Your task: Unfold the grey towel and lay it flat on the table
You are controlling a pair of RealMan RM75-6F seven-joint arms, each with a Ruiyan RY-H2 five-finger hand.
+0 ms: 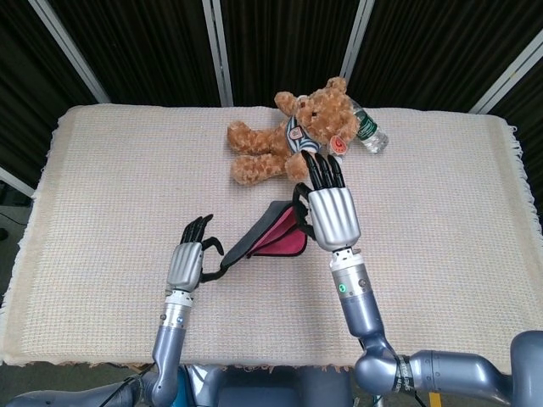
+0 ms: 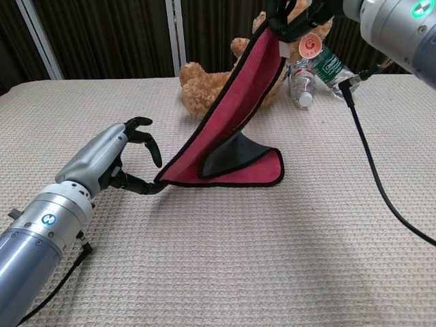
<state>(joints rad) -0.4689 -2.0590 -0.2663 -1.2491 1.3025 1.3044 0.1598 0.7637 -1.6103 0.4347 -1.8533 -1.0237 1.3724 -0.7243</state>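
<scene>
Slanting up-right, towel (image 2: 235, 119): R hand (image 2: 294, 15) grips top, L hand (image 2: 126, 153) at bottom corner, not yet closed.

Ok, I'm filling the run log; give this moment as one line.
right hand: holds towel corner raised | left hand: at low corner, grasp unclear | towel: partly folded, not flat

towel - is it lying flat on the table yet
No, the right hand holds one corner of the towel high, so it slopes down to the table.
</scene>
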